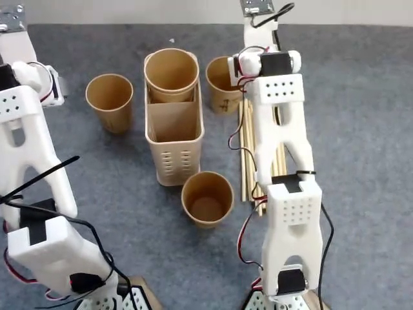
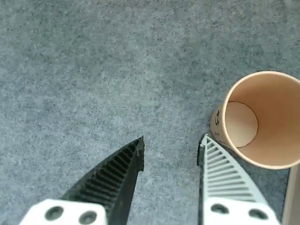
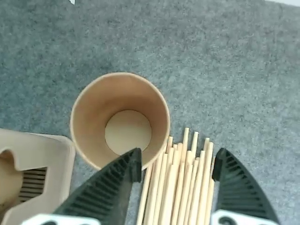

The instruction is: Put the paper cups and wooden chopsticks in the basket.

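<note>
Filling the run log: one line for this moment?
left pincer open by cup | right pincer open over chopsticks | basket holds one cup | three cups on table

The table (image 1: 381,213) is covered edge to edge by a grey, short-piled carpet (image 2: 93,70), its nap mottled light and dark. In the high view a pale, smooth strip (image 1: 129,11) borders the carpet along the twelve o'clock edge. A small white speck (image 1: 171,41) lies on the carpet toward twelve o'clock, just short of that strip. At the near edge a tan board (image 1: 147,292) shows a corner around seven o'clock, and a second tan board (image 1: 317,301) around five o'clock.
</note>
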`<act>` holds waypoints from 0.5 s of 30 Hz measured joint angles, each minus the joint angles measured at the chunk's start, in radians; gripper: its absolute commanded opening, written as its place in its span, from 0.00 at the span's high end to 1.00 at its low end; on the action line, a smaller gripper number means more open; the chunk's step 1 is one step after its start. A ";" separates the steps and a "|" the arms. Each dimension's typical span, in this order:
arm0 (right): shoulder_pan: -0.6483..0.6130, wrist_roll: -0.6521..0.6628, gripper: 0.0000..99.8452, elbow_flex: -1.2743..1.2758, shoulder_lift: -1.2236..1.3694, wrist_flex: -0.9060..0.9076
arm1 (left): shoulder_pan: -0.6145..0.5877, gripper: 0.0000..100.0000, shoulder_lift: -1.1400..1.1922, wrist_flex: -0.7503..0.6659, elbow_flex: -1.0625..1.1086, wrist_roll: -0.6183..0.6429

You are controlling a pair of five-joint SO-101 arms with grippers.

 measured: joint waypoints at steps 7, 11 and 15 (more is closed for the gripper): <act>0.054 0.000 0.75 0.000 0.000 -0.069 | 0.000 0.79 0.000 0.000 0.000 0.000; 0.049 0.000 0.75 -0.002 0.035 -0.091 | 0.000 0.79 0.000 0.000 0.000 0.000; 0.051 0.000 0.75 -0.002 0.092 -0.092 | -0.008 0.79 0.000 0.000 0.000 0.000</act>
